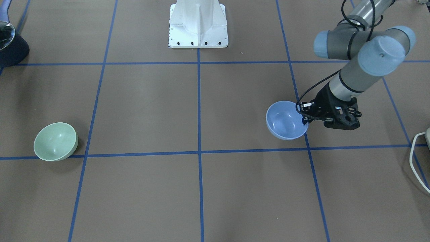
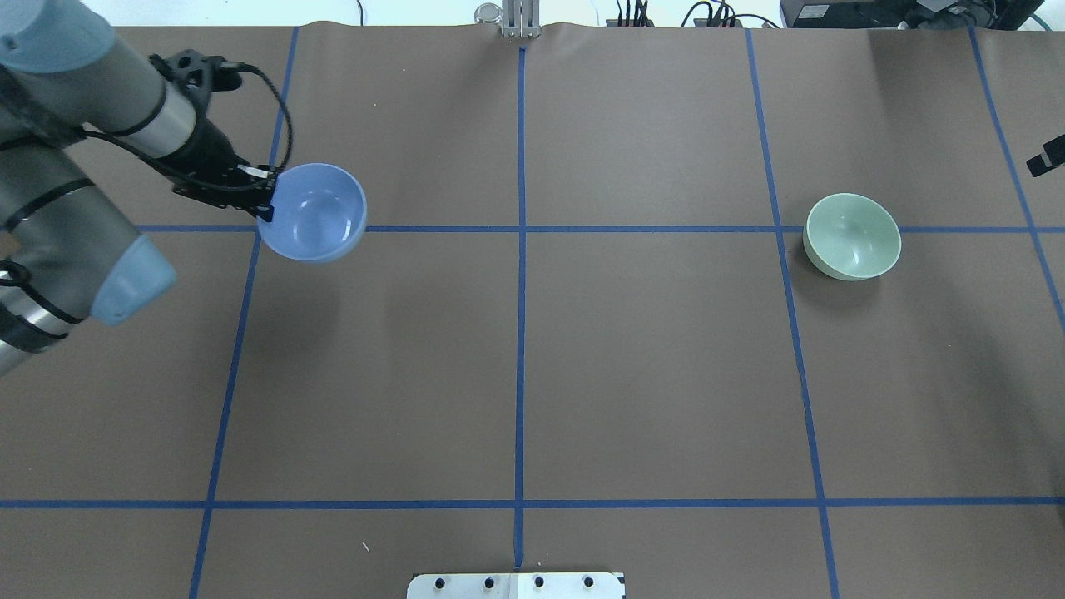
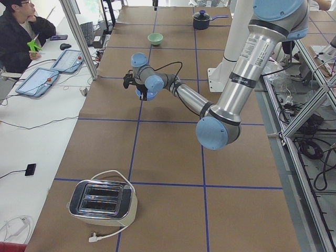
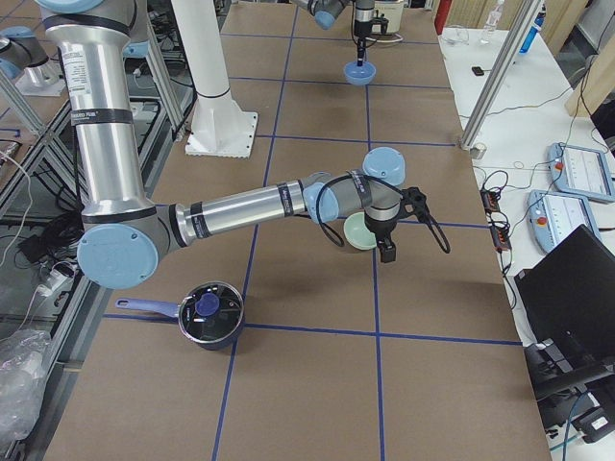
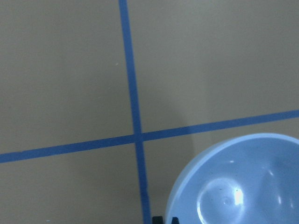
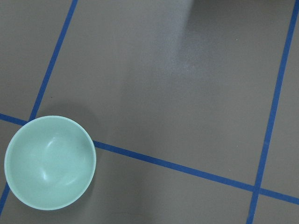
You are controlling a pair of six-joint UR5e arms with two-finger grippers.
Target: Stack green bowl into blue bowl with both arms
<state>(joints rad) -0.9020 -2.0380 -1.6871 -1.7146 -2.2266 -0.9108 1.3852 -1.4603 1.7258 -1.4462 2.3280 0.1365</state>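
The blue bowl [image 2: 314, 211] hangs upright from my left gripper [image 2: 266, 200], which is shut on its rim at the side towards the arm and holds it a little above the brown table. It also shows in the front view [image 1: 285, 121] with the left gripper [image 1: 306, 118], and in the left wrist view [image 5: 243, 182]. The green bowl [image 2: 852, 235] stands upright on the table at the right, alone; it also shows in the right wrist view [image 6: 50, 161]. My right gripper [image 4: 387, 250] hovers beside the green bowl without touching it. I cannot tell whether it is open or shut.
A white pedestal [image 1: 198, 23] stands at the robot's base. A dark pot with a lid [image 4: 209, 314] sits on the robot's right end of the table. A toaster [image 3: 102, 202] with a white cable is at the left end. Blue tape lines cross the table.
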